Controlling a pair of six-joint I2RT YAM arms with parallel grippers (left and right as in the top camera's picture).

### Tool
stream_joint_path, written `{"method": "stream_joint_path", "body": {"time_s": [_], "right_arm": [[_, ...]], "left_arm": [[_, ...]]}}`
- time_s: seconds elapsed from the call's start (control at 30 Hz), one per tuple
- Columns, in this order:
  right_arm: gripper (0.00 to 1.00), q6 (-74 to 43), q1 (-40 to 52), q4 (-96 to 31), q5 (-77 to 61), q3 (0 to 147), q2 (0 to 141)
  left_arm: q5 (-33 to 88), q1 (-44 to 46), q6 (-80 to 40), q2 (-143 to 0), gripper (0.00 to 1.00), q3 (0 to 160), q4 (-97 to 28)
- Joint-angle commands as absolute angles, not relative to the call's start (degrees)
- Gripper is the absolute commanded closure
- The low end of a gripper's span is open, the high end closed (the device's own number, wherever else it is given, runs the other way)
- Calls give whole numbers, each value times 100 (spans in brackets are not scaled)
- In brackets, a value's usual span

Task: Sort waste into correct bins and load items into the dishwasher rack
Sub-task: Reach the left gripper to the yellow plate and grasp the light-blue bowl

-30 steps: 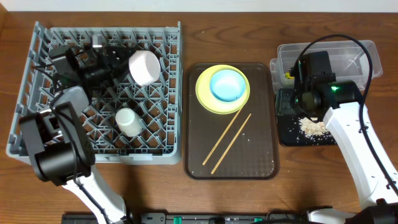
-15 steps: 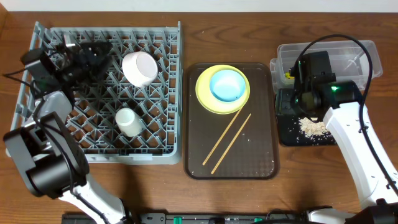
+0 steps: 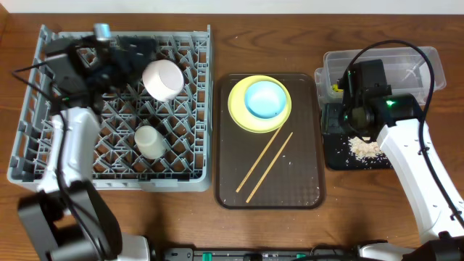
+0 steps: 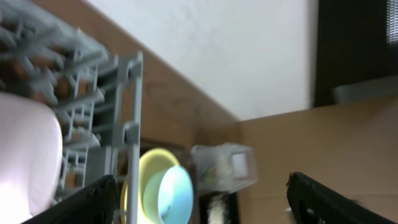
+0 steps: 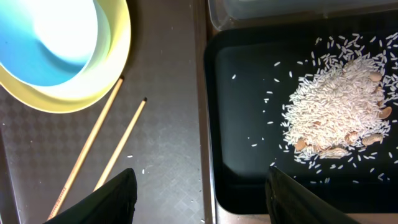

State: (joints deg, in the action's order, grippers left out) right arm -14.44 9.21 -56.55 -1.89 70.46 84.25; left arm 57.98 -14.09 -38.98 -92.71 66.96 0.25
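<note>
The grey dishwasher rack [image 3: 43, 156] holds a white bowl [image 3: 165, 78] on its side and a small white cup [image 3: 148, 142]. My left gripper [image 3: 136, 52] is open and empty, just left of the bowl at the rack's far side; its wrist view shows the bowl [image 4: 25, 155] and rack [image 4: 127, 93]. The light blue bowl [image 3: 264, 99] sits in the yellow plate [image 3: 239, 116], with two chopsticks [image 3: 268, 165] beside them. My right gripper [image 5: 199, 199] is open and empty, over the left edge of the black tray [image 5: 249, 124], which holds rice [image 5: 336, 118].
The plate and chopsticks lie on a brown serving tray [image 3: 304, 188]. The clear tub [image 3: 406, 58] stands behind the black tray [image 3: 335, 156], with a small yellow-green bit at its left end [image 3: 336, 88]. The right arm's cable loops over the tub.
My left gripper has moved up and slightly toward the rack's far side. The bowl, cup and right arm have not moved.
</note>
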Motion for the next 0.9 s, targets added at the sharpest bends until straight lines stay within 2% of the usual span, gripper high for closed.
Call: {"method": "stream_joint_path", "body": {"time_s": [0.0, 0.27, 0.47, 0.6, 0.87], "right_arm": [[36, -1343, 891, -5660, -154, 7124, 8324], [37, -1326, 849, -5739, -128, 7124, 8324], [39, -1459, 663, -6027, 14, 7124, 8324], [38, -1992, 467, -6401, 508, 7124, 8324], [37, -2014, 156, -6558, 556, 7124, 8324]], "left_arm": [[4278, -812, -2832, -8831, 12, 6726, -489], [1846, 1219, -1347, -8600, 11, 6726, -1444], [582, 2580, 12, -8818, 11, 6726, -1474], [375, 3144, 464, -9153, 11, 6726, -1413], [379, 3686, 582, -10103, 11, 6726, -711]]}}
